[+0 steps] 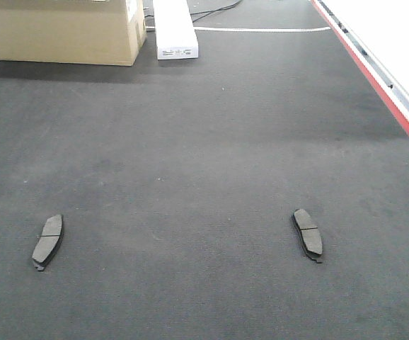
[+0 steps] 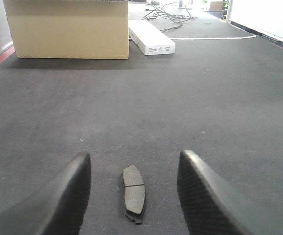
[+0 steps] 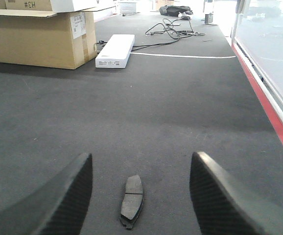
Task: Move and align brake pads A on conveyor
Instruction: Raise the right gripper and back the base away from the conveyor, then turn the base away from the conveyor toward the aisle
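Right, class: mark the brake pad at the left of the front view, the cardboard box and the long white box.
brake pad (image 1: 48, 241), front view, middle of its grey face.
cardboard box (image 1: 63, 32), front view, its front wall.
white box (image 1: 175, 21), front view, its top face.

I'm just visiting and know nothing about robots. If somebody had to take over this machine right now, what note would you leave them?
Left gripper: open, holding nothing. The left pad lies on the belt, centred between its fingers.
Right gripper: open, holding nothing. The right pad lies centred between its fingers.
Pads: only two in view, both flat on the conveyor, far apart and angled differently.
Done: nothing gripped or lined up yet.
Left: probably grasp each pad, bring them together and align them.
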`<state>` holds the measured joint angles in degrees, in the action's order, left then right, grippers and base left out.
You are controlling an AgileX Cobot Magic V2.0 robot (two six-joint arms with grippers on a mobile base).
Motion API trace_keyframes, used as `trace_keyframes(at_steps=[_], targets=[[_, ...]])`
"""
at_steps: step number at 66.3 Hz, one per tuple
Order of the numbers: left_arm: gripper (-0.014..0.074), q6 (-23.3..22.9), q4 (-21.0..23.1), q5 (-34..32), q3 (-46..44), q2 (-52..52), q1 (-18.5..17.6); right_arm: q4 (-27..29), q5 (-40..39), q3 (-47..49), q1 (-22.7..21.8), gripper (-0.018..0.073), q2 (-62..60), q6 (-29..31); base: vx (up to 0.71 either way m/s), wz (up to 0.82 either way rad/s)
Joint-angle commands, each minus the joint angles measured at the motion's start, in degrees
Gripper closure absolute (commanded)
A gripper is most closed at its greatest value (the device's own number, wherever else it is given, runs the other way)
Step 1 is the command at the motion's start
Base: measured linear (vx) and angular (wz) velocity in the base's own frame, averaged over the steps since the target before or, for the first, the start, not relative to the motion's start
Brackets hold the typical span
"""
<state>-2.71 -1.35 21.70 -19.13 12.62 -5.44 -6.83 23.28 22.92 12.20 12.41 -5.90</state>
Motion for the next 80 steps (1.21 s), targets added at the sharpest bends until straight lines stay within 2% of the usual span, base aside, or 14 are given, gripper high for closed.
trace_keyframes(at_steps=[1,31,80], targets=[[0.0202,0.13,-0.02,-4.64,-1.39,0.59,-0.38,-0.6,-4.26,1.38,-0.09,0.0127,0.68,0.01,-0.01,0.05],[0.0202,0.13,-0.02,-4.64,-1.39,0.59,-0.38,-0.6,-4.26,1.38,-0.09,0.0127,0.68,0.01,-0.14,0.03],[0.0202,0.13,-0.02,-4.59,-1.39,0.59,-0.38,-0.6,-4.26,1.38,-0.09,0.0127,0.68,0.01,-0.4,0.0]])
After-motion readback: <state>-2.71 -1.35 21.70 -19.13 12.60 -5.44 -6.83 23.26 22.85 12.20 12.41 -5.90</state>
